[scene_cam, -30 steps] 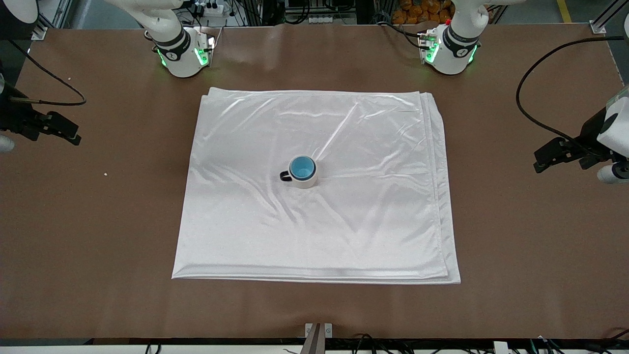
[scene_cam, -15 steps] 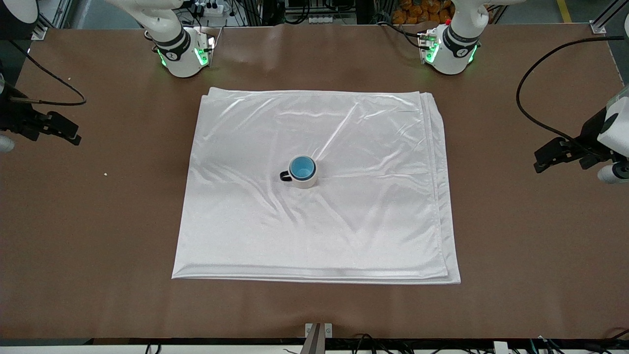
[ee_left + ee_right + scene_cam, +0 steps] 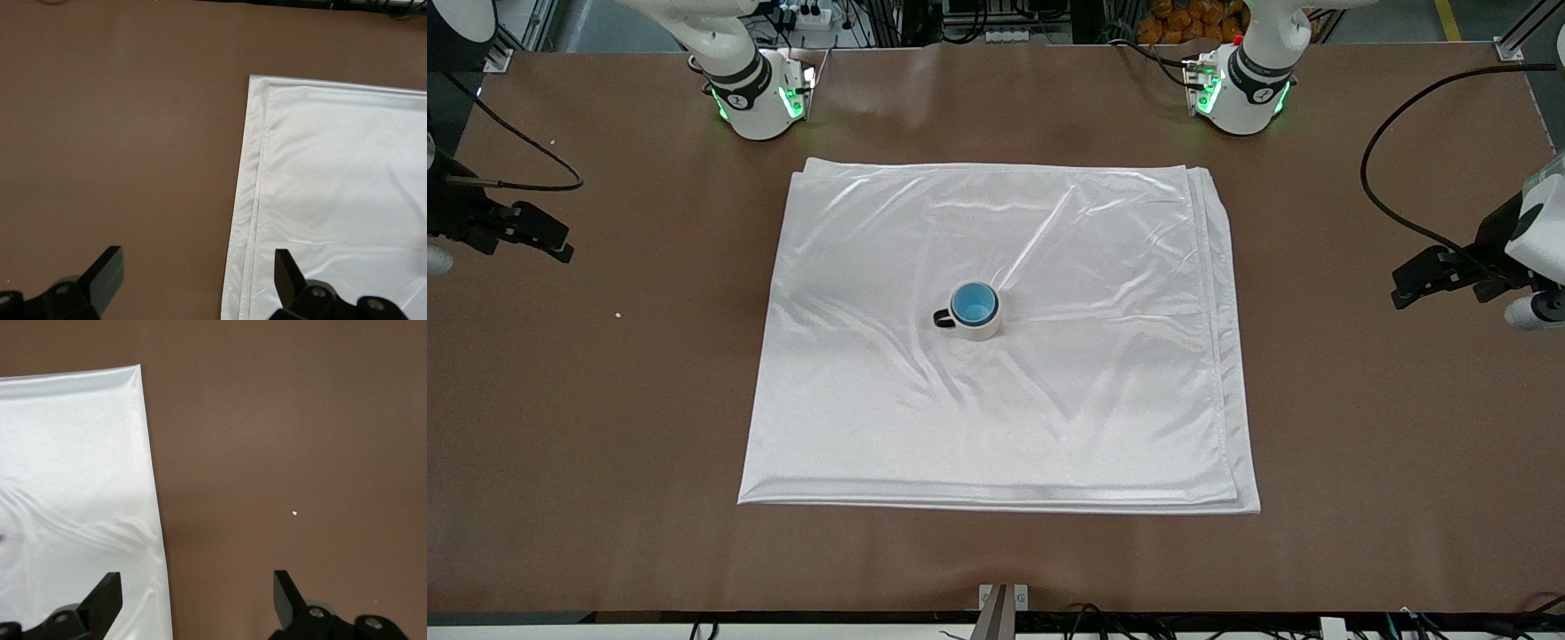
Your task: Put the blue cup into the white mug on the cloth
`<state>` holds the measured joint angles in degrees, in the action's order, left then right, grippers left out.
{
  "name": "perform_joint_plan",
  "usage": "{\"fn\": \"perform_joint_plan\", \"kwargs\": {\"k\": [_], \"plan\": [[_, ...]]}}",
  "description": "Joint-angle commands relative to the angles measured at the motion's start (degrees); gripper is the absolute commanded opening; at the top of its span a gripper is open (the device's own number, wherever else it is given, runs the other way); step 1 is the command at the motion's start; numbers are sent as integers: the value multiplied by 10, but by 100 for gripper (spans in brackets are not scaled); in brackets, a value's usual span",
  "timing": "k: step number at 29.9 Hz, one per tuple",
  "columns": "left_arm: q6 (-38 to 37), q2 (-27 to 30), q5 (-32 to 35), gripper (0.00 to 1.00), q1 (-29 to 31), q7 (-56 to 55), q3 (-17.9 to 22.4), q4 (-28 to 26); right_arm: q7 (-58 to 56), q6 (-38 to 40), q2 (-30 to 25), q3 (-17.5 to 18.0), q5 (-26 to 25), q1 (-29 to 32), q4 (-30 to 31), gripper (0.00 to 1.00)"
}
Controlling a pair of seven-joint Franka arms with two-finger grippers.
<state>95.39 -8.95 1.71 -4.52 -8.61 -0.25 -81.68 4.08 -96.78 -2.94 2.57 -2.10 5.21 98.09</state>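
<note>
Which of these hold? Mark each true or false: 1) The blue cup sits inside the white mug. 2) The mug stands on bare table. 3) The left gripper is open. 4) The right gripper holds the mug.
1) True: the blue cup sits inside the white mug.
2) False: the mug stands on the cloth.
3) True: the left gripper is open, over the table beside the cloth.
4) False: the right gripper is open and empty, over the table at its own end.
</note>
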Motion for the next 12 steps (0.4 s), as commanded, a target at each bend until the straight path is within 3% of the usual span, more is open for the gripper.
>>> {"fn": "perform_joint_plan", "kwargs": {"k": [1,12], "plan": [[-6,13,-11,100,-7,8,8,-11,0,3,-8,-2,12,1,3,100],[-9,7,-11,100,-7,10,5,-16,-1,3,-8,-2,14,2,3,100]]}}
